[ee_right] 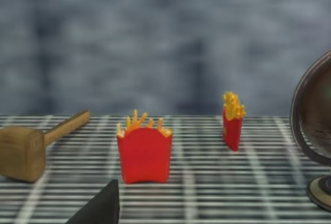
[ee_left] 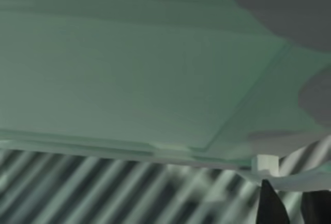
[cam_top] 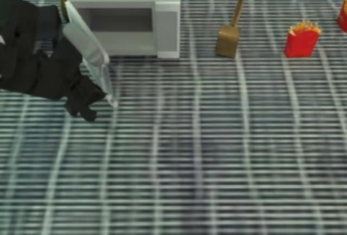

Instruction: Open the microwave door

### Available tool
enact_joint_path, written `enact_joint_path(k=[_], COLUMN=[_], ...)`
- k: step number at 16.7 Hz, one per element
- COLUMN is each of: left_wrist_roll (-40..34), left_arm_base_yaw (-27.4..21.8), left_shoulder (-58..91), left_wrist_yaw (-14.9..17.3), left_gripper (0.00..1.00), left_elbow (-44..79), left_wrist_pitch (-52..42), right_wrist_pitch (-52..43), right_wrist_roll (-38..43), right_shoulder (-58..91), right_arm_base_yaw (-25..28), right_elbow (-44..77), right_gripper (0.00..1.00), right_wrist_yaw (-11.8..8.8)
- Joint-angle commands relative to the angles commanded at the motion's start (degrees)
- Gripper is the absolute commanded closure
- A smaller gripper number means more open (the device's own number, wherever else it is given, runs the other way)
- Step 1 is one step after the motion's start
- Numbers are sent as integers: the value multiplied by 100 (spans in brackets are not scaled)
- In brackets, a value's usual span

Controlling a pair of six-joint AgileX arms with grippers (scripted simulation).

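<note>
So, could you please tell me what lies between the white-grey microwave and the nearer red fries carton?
In the top view, a brown wooden mallet stands between the white-grey microwave and the nearer red fries carton, apart from both.

My desk [cam_top: 227,153], striped grey, carries the microwave [cam_top: 130,7] at its far left edge, a brown mallet [cam_top: 230,34] just right of it, then two red cartons of fries [cam_top: 302,39] and, seen from my right wrist, a globe stand [ee_right: 320,190].
</note>
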Motion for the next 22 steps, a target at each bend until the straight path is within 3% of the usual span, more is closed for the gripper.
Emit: enact_joint_path(k=[4,22], left_wrist_roll=[263,273], left_arm_base_yaw=[117,120], left_shoulder=[17,18], left_wrist_yaw=[120,123], left_gripper=[100,100], left_elbow=[50,50], left_wrist_pitch=[-143,-148], right_wrist_pitch=[0,0], right_wrist_roll=[0,0], right_shoulder=[0,0], right_arm_base_yaw=[0,0], right_elbow=[0,0], right_gripper=[0,0], right_wrist_yaw=[0,0])
